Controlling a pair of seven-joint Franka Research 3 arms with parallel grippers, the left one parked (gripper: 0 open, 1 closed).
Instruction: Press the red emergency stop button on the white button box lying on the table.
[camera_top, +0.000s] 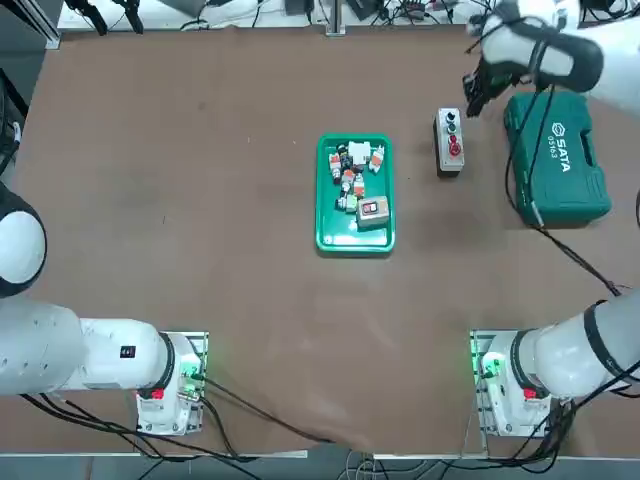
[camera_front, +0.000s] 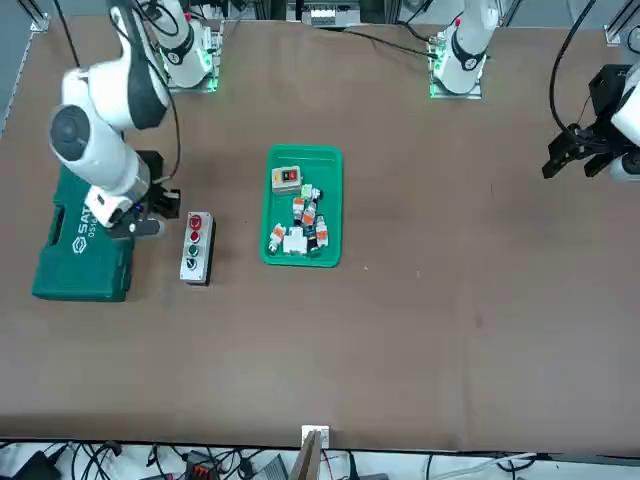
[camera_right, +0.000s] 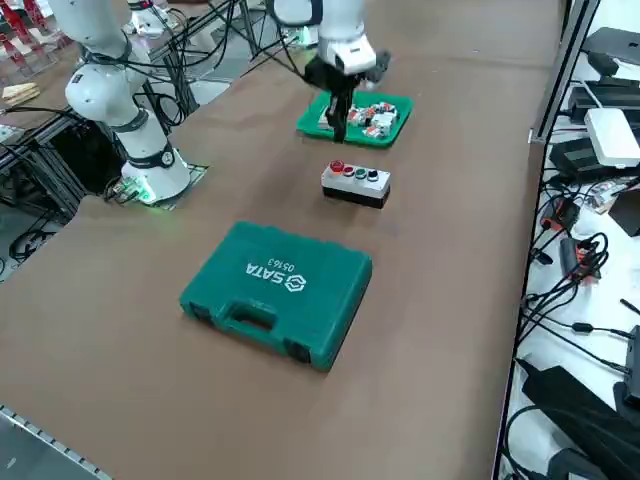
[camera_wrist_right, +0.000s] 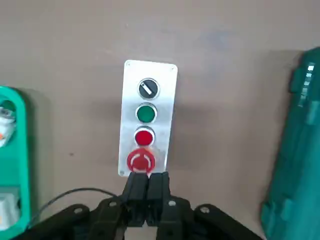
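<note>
1. Holds right gripper closed, nothing between the fingertips, above the table.
2. Shows red emergency stop button just ahead of those tips, contact unclear; sits on white button box, at the end nearest the arm bases.
3. Lies between green tray and green case.

the white button box lies on the brown tabletop, with a black selector knob, a green button, a smaller red button and the red emergency stop button in a row. the right gripper's fingers are shut, their tips at the emergency stop end of the box. a green tray holding small parts and a green case flank the box, both apart from it.
</note>
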